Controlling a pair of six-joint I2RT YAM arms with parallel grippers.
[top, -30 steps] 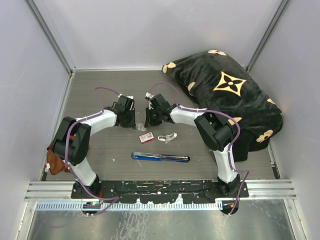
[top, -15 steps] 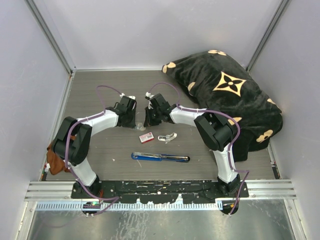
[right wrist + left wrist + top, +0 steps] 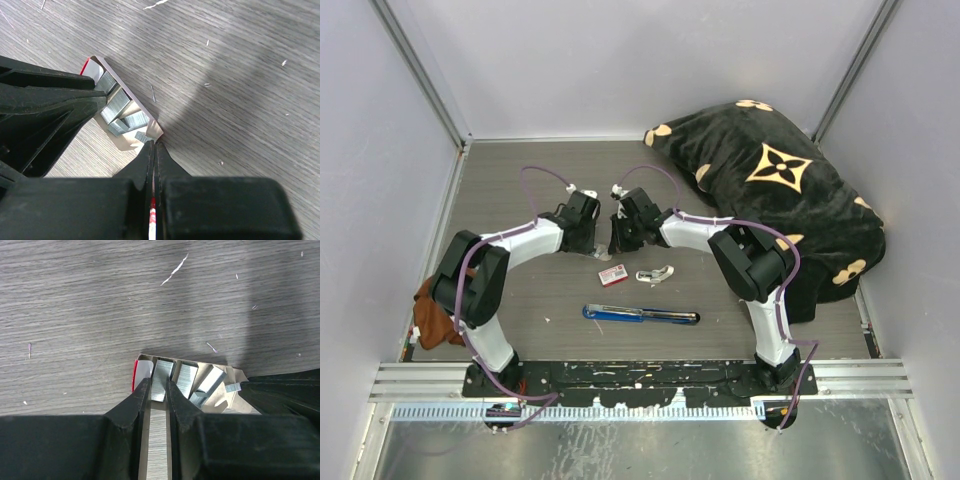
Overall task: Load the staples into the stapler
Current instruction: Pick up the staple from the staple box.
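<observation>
The left gripper pinches the staples between its fingertips. The right gripper, pressed together, nips the tray by its corner.

The stapler lies crosswise nearest the arm bases, with a small box behind it at left and an oblong piece just right of that box. Farther back, a cardboard tray holds the staples, 1 block between the fingertips of the left gripper, the right gripper at the tray's opposite corner.
</observation>
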